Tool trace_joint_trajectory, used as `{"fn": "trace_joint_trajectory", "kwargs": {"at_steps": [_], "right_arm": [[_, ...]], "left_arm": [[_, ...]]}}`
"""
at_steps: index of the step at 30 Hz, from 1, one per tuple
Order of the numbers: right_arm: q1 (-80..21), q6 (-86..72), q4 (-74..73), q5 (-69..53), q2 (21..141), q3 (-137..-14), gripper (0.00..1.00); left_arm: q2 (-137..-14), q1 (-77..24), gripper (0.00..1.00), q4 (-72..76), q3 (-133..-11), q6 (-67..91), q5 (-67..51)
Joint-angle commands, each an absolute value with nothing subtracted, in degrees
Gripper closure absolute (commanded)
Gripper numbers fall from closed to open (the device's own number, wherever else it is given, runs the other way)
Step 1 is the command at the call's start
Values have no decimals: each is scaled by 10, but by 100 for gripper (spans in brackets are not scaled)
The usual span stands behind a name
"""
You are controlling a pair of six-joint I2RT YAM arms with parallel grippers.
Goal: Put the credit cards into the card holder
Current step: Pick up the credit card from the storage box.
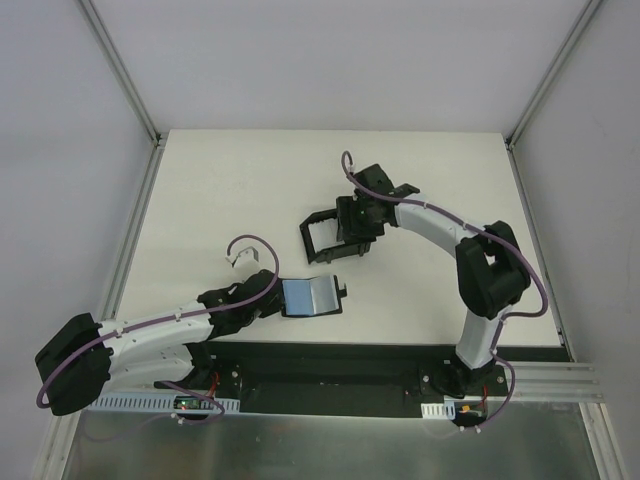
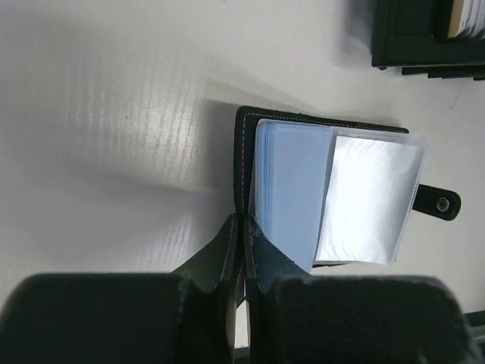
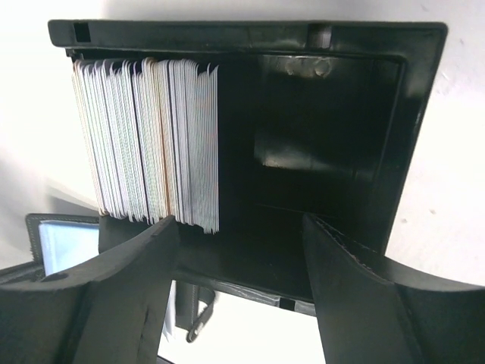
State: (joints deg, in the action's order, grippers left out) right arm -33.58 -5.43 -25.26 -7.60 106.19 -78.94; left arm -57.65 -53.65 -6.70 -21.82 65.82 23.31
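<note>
As the left hand [image 2: 239, 227] seemingly pinches it, right hand [image 3: 236, 224] spread, the card holder [image 2: 333, 189] lies open, bluish.

Black card holder [image 2: 326, 193], bluish within; whitish credit cards [image 3: 144, 144], black box [image 3: 326, 136]

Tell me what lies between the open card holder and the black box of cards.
Nothing lies there. Only bare white table separates the card holder from the black box, as the top view shows.

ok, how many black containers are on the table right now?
2. The card holder lies open at the left gripper; the open-topped box holding the credit cards sits under the right gripper. No others visible.
</note>
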Motion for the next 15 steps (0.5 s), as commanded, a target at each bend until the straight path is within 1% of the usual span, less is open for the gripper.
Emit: {"fn": "trace_joint_trajectory", "kwargs": {"at_steps": [1,6,8,11,15], "right_arm": [[-325,-45,-253,-58,1007,-748,31],[-319,-41,-236,-58,986,-715,31],[-315,-38,-232,-69,984,-720,30],[-314,-27,-226,-84,986,-734,25],[-313,-34,-231,-84,1007,-764,24]], "left_arm": [[-577,-537,100,-74,-218,668,256],[-598,-538,100,-57,-221,670,244],[-607,-537,100,-47,-221,671,235],[-623,-537,100,-40,-222,681,223],[-616,-538,100,-39,-213,692,225]]}}
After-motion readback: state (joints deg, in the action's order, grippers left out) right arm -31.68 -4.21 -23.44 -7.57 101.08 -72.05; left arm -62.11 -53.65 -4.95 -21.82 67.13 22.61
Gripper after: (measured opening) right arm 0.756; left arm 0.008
